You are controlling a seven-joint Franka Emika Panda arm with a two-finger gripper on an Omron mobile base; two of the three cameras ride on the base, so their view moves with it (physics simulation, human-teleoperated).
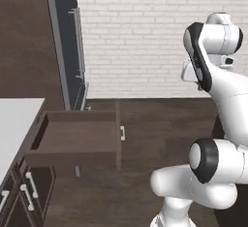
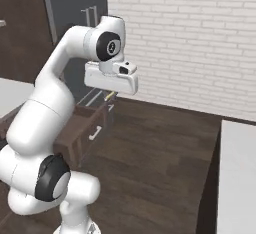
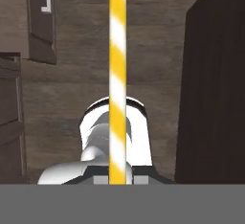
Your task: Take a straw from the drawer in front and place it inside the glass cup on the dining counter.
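Above floor, fingers [image 3: 118, 180] seemingly clamping straw [image 3: 117, 74]

White brick wall [image 1: 145, 32], dark wood floor [image 2: 155, 163], tall dark grey fridge [image 1: 68, 41], white worktop [image 1: 14, 124]

A rendered home kitchen here: dark wood cabinets [image 1: 22, 192] with pale handles sit under a white worktop [image 1: 14, 124], below and off to the gripper's side. Beyond the gripper runs a white brick wall [image 1: 145, 32], with dark plank flooring [image 2: 150, 153] beneath it.
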